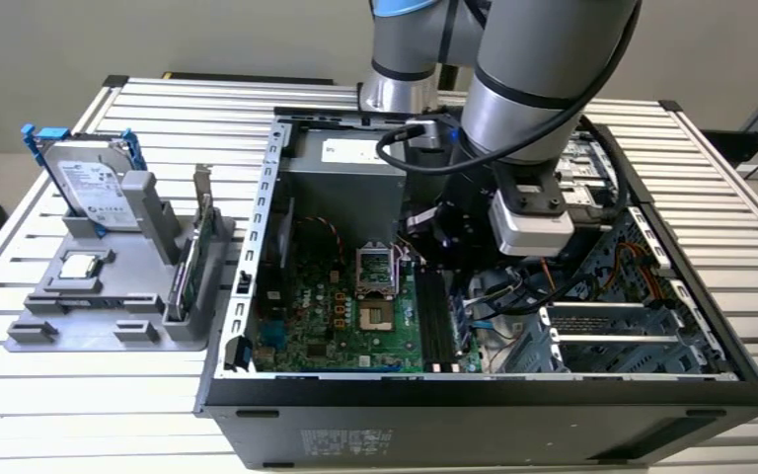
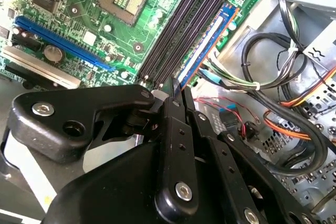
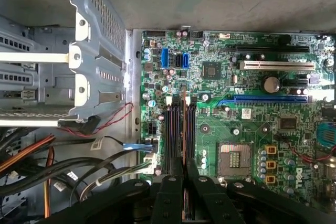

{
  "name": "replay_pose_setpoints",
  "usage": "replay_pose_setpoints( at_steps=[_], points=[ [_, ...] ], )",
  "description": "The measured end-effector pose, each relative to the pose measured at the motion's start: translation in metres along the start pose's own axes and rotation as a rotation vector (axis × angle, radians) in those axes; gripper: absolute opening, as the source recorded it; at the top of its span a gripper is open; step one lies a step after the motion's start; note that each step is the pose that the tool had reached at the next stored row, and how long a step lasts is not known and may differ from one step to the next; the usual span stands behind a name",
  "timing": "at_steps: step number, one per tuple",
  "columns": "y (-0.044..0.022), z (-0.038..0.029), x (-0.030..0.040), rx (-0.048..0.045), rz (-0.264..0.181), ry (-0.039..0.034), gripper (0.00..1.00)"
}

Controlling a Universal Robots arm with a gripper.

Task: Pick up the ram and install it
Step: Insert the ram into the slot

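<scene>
A bench (image 1: 63,395) made of pale metal slats stands before a plain grey wall, and on it lies an open computer case (image 1: 485,405) with its side panel off. To the exterior view's left of the case sits a grey holder (image 1: 96,316) which carries a silver hard drive (image 1: 90,193) with blue rails, standing upright, and a thin card (image 1: 185,272) set on its edge.

The arm (image 1: 537,89) reaches down into the case from above. Its black end effector (image 2: 176,95) is low over the green motherboard (image 1: 313,316), right at the group of black memory slots (image 3: 172,137) that run beside the processor socket (image 3: 233,158).

The ram (image 2: 207,40) is inside the case, standing on its long edge in the line of the slots. Its long axis runs parallel to the black slots, so in the exterior view it points from the near wall of the case toward the far wall. In the second wrist view it looks like a narrow blue strip with a bright upper edge, on the side of the slots that is toward the cables, and the middle of it goes under the fingertips. In the first wrist view the stick (image 3: 184,129) shows as a thin line between two black slots, going straight between the fingers (image 3: 170,182).

The fingers stand close together and seem clamped on the middle of the ram. Whether the stick is fully seated in its slot I cannot tell.

Black, orange and blue cables (image 2: 294,114) lie in the case beside the motherboard, near a grey drive cage (image 3: 94,51).
</scene>
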State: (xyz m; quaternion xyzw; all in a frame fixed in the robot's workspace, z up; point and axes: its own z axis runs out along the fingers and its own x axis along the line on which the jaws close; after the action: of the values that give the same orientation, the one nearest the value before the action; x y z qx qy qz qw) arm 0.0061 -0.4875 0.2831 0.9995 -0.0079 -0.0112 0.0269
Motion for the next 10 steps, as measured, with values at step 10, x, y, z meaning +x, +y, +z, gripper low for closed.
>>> replay_pose_setpoints(
  at_steps=[10],
  points=[
    [-0.0018,0.0103,0.0032,0.0051,0.0,-0.0001,0.0]
  ],
)
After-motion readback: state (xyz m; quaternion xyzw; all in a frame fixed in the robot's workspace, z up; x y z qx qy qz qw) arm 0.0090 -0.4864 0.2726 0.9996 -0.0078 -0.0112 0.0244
